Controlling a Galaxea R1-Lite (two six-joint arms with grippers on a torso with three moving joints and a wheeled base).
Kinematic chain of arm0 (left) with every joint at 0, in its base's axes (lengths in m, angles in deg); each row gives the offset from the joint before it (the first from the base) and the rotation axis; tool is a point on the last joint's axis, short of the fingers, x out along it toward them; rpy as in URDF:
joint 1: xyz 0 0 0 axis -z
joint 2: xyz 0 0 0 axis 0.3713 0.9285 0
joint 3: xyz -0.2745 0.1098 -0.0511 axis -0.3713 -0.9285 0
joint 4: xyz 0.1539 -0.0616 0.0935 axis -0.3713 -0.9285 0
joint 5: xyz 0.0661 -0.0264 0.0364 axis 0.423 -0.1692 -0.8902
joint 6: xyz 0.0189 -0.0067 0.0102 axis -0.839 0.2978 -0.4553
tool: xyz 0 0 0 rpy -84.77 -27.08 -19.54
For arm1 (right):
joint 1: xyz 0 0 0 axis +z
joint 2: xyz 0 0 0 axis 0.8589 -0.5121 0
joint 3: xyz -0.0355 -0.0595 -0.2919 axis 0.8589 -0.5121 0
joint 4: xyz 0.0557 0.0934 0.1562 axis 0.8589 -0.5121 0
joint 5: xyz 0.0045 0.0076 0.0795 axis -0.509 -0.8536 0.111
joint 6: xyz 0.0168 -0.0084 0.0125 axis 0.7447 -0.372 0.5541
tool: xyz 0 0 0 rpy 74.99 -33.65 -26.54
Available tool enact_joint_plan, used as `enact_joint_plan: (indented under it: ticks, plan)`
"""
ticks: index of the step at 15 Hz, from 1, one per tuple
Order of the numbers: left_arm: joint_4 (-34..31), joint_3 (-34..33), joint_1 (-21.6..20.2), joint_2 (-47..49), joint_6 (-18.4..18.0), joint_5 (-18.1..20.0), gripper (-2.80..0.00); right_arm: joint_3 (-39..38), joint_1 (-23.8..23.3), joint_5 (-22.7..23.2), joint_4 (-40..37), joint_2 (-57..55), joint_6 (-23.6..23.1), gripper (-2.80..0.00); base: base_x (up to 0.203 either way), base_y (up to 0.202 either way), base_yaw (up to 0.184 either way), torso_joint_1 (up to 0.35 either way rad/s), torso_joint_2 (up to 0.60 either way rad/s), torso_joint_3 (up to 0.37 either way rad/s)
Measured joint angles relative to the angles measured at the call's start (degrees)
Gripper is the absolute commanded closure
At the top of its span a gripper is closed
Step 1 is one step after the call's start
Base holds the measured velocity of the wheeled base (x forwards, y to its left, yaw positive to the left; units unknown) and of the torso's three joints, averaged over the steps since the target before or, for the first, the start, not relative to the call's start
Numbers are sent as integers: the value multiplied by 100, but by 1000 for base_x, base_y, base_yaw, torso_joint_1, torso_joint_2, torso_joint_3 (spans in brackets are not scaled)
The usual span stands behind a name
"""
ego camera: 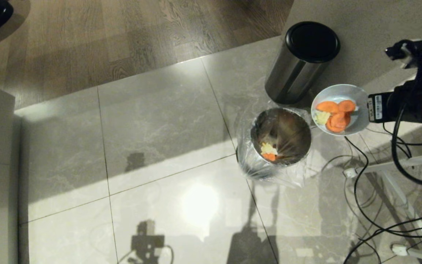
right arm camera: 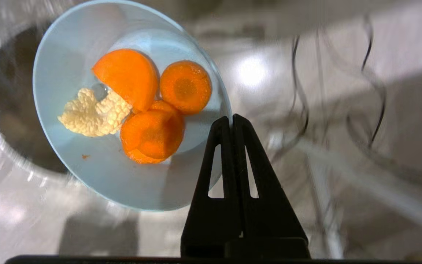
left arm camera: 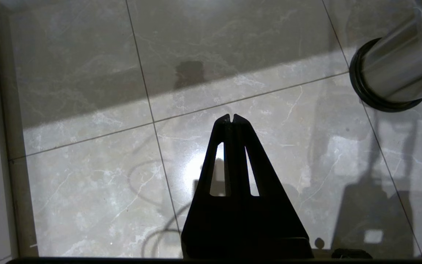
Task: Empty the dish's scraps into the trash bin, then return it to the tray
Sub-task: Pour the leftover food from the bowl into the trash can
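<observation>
While the right gripper (right arm camera: 232,118) has its jaws clamped on the bowl's (ego camera: 343,95) rim, the scraps (ego camera: 335,113) sit inside, just beside the bin (ego camera: 282,137); left gripper (left arm camera: 232,117) hangs with jaws closed, empty.

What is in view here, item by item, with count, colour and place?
dish: one, light blue, held beside the open bin's rim
scraps: orange slices, pale yellow chunk, in the dish
trash bin: one, steel, bag-lined, on the tiles, scraps inside
lidded bin: one, steel, black lid, behind it
cables: black, on the floor at right
left gripper: shut, empty, over bare tiles
right gripper: shut on the dish's rim
</observation>
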Motion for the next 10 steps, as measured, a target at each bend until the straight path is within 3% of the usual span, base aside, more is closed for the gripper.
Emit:
enact_joint_plan:
  ticks: [5,10]
  plan:
    - [-1,0,2,0,0,4,0,-155,29,9,1437,-404,-1163,0,0,0,0,0,0,0]
    - [-1,0,2,0,2,0,0,-678,176,22,2577,-425,-1819,0,0,0,0,0,0,0]
